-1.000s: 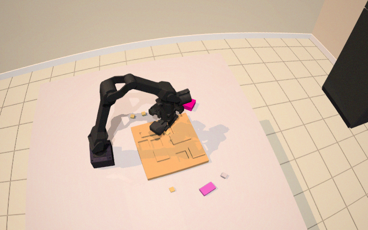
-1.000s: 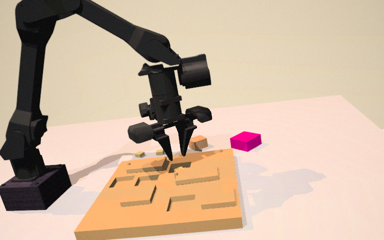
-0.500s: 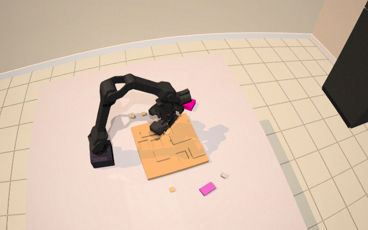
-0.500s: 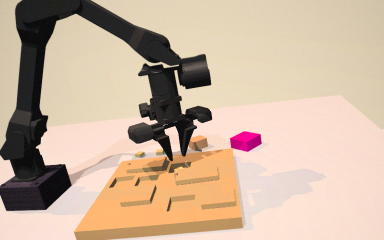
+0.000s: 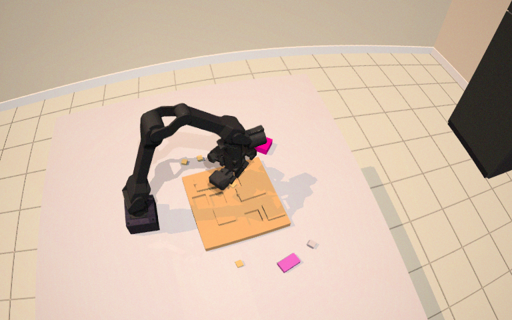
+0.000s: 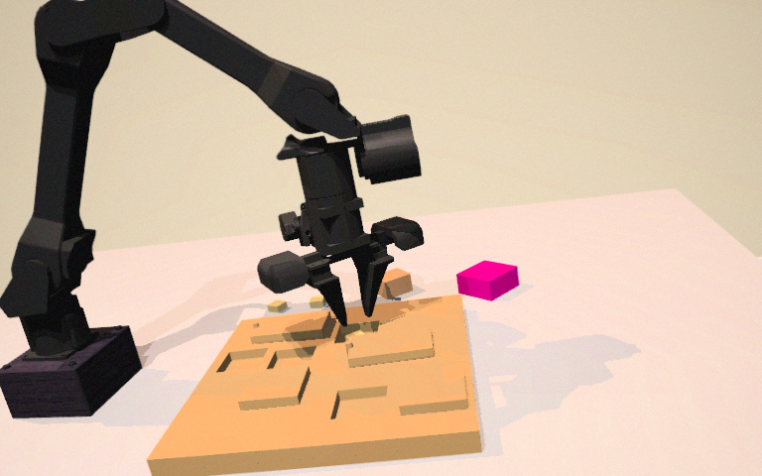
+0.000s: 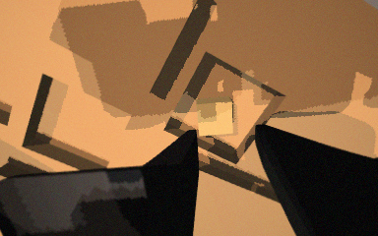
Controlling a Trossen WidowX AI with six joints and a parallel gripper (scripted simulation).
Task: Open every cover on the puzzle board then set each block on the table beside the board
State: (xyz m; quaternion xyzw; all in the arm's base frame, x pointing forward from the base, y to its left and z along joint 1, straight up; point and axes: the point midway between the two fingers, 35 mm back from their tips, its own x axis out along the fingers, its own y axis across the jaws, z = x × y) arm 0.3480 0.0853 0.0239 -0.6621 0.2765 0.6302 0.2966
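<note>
The orange puzzle board [image 5: 215,238] [image 6: 224,440] [image 7: 28,29] carries raised covers of the same colour and several square wells. A small yellow block [image 5: 234,184] [image 6: 355,334] [image 7: 217,118] sits in an uncovered well near the back edge. My gripper [image 6: 356,319] [image 7: 225,136] points down just above that well, partly open, with nothing between its fingertips. In the wrist view the block lies a little beyond the fingertips. The other wells seen in the exterior view look empty. Small yellow blocks [image 5: 184,161] [image 5: 200,158] [image 5: 239,263] rest on the table clear of the board.
A magenta block [image 5: 267,145] [image 6: 486,281] and an orange block [image 6: 400,283] stand behind the board. A flat pink-purple block [image 5: 289,262] and a small greyish block [image 5: 311,244] lie beyond its front side. Raised covers surround the well under the gripper.
</note>
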